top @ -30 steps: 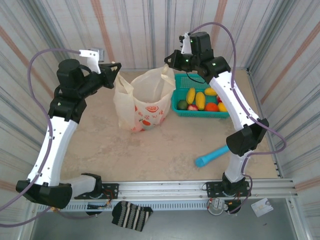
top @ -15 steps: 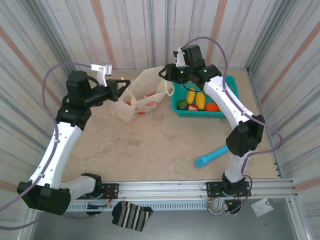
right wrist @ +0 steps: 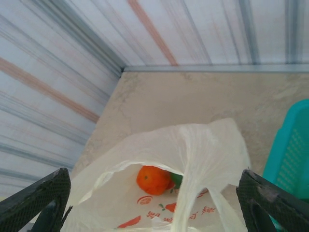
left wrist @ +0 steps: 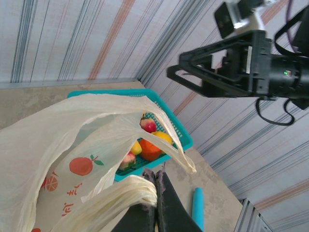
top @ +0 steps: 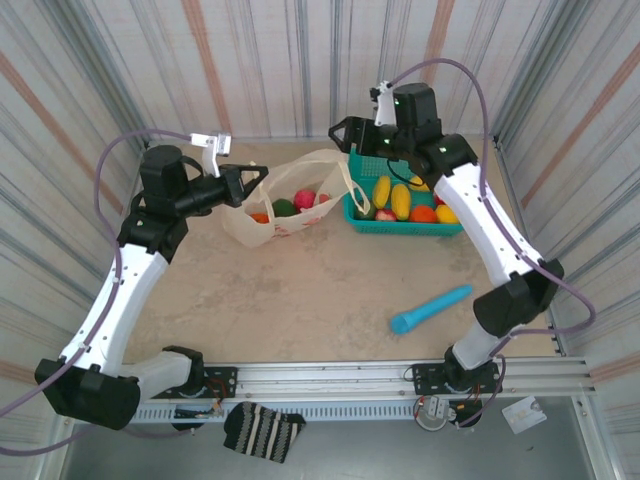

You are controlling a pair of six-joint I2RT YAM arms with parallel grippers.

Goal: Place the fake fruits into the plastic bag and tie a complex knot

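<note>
The plastic bag (top: 292, 222) lies slumped on the table with its mouth wide. Inside show fake fruits: an orange round (top: 260, 216), a dark green piece (top: 285, 207) and red ones (top: 306, 198). My left gripper (top: 256, 181) is shut on the bag's bunched left handle (left wrist: 123, 193). My right gripper (top: 340, 135) hangs open above the bag's right side with nothing between its fingers. In the right wrist view it (right wrist: 154, 174) looks down on the bag (right wrist: 207, 145), the orange round (right wrist: 153, 180) and a green piece (right wrist: 176, 180). The other handle (left wrist: 174, 145) droops free.
A teal mesh basket (top: 405, 229) right of the bag holds more fruits, yellow, red, orange and green (top: 400, 200). A blue cylindrical stick (top: 430, 308) lies on the table's near right. Corrugated walls close in the back and both sides.
My right gripper has opened, let go of the right handle and moved slightly right. The bag has sagged from upright to lying low, and my left gripper has shifted with its handle.
</note>
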